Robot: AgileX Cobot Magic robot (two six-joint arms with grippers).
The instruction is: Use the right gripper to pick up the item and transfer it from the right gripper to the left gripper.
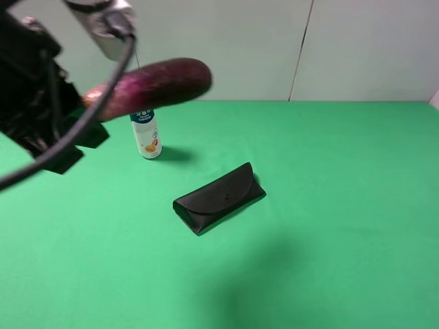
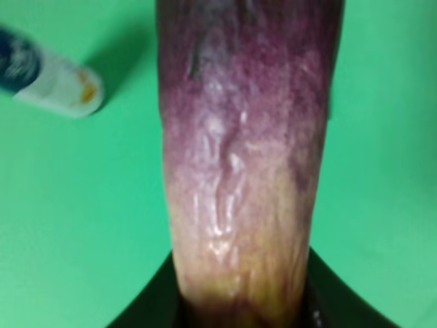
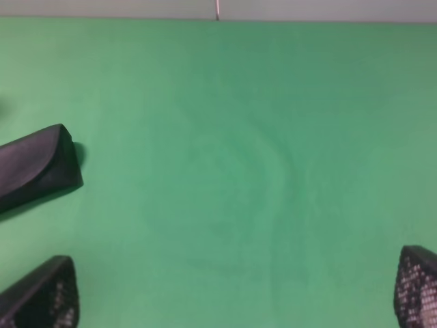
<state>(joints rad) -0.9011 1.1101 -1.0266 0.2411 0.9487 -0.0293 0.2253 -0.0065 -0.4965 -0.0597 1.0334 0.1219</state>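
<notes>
Holding the eggplant (image 1: 154, 88) aloft by one end: the grip looks like the weak point.

Clamped on the pale tip, the left gripper (image 1: 72, 130) carries the item in the air over the left part of the green table (image 1: 343, 205), its purple body sticking out sideways unsupported, in front of the bottle (image 1: 146, 136) by the far edge. The skin is glossy and most of the weight hangs beyond the jaws, so I judge it could pivot or slide free on any quick arm motion, drop, and topple the bottle. The right gripper (image 3: 229, 290) has its jaws wide apart, holding nothing, over bare cloth beside the glasses case (image 1: 219, 197) near the table's middle, so it offers no backup.
</notes>
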